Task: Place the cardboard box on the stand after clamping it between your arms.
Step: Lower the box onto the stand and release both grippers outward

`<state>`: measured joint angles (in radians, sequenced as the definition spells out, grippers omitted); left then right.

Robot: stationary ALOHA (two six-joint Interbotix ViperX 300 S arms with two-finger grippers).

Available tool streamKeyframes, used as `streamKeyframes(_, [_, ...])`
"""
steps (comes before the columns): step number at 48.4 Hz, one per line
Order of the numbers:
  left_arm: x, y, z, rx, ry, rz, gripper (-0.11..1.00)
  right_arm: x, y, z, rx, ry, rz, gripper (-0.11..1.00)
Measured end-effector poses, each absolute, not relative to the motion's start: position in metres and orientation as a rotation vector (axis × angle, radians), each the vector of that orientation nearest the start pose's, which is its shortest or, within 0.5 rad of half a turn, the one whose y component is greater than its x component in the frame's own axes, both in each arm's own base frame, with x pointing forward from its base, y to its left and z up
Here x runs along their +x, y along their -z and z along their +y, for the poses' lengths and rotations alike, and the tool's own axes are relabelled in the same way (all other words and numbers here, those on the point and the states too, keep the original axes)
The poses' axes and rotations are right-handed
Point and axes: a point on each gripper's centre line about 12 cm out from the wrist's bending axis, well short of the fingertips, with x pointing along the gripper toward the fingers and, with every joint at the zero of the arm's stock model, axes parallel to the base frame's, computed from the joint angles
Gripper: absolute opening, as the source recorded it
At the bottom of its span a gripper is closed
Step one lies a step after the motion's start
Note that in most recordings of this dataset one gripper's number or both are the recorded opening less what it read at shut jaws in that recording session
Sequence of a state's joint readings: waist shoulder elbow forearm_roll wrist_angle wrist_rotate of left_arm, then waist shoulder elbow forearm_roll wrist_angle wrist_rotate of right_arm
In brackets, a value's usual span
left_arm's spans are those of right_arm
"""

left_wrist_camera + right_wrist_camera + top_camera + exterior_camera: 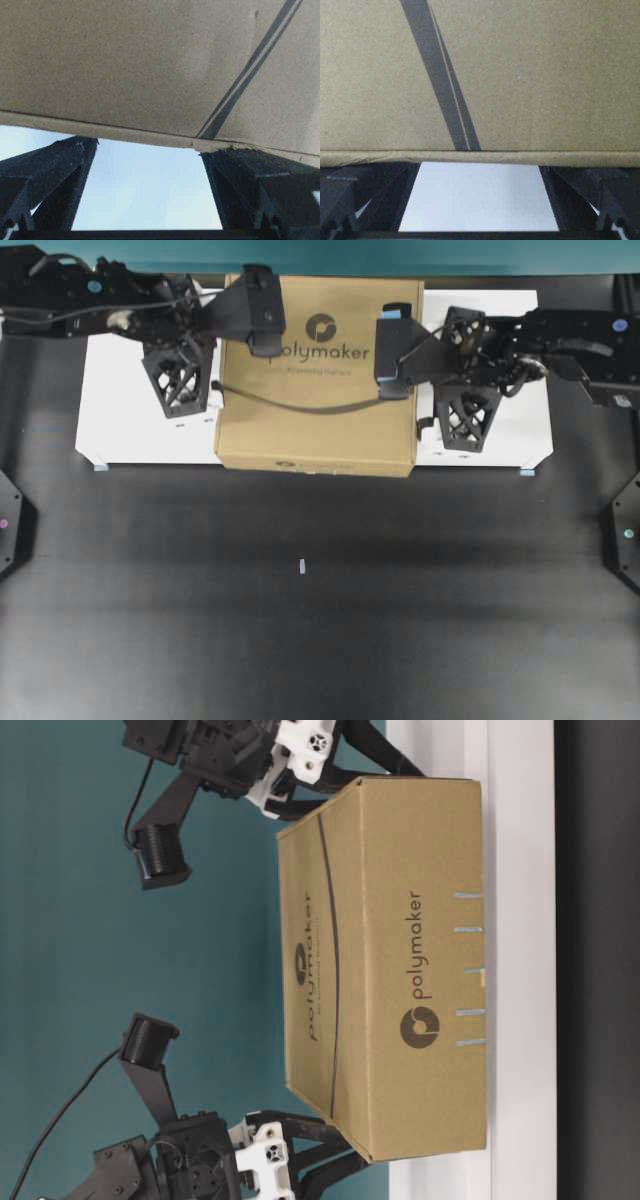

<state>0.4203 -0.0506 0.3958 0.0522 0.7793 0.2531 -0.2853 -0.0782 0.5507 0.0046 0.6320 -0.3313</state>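
The brown cardboard box (318,415) with the "polymaker" logo sits in the middle of the white stand (130,435), its front edge slightly over the stand's front edge. In the table-level view the box (400,970) rests with its base against the stand (522,920). My left gripper (205,350) is open, and its fingertips press the box's left side (125,65). My right gripper (432,375) is open, and its fingertips press the box's right side (530,75). Both wrist views show the white stand top between the spread fingers (55,170) (575,195).
Black tabletop lies in front of the stand, with a small pale mark (301,566) on it. Black arm mounts sit at the left edge (8,520) and right edge (625,535). A teal wall runs behind the stand.
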Motion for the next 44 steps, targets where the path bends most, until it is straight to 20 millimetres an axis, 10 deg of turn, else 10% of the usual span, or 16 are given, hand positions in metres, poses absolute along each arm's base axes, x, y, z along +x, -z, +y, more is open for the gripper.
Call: streamKeyframes(44, [0.341, -0.219, 0.17, 0.031, -0.262, 1.162, 0.78, 0.33, -0.184, -0.13, -0.121, 0.145, 1.089, 0.83])
